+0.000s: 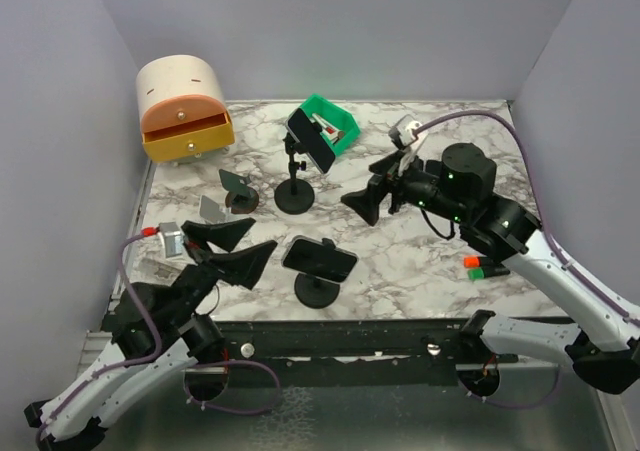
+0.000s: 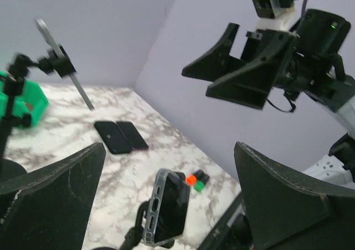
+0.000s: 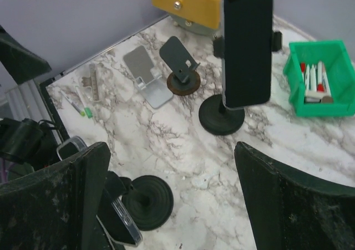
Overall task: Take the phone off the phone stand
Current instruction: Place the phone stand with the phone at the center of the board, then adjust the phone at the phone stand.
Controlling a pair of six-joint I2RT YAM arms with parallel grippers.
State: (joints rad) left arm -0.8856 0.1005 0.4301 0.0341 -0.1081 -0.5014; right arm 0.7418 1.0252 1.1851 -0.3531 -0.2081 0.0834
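Note:
Two black phones sit on black stands. One phone [image 1: 311, 139] is clamped on a tall stand [image 1: 295, 196] at mid-table; in the right wrist view it [image 3: 247, 47] stands upright. The other phone [image 1: 319, 259], in a clear case, rests on a low stand [image 1: 317, 291] near the front edge. In the left wrist view it [image 2: 166, 208] lies low between my open fingers. My left gripper [image 1: 232, 249] is open and empty, just left of this phone. My right gripper [image 1: 375, 193] is open and empty, right of the tall stand.
A green bin [image 1: 332, 121] of pens stands behind the tall stand. A yellow drawer box [image 1: 185, 111] sits at the back left. Two small empty stands [image 1: 228, 196] are left of centre. Red and green markers [image 1: 475, 264] lie at the right. Two dark flat slabs [image 2: 119, 136] lie on the marble.

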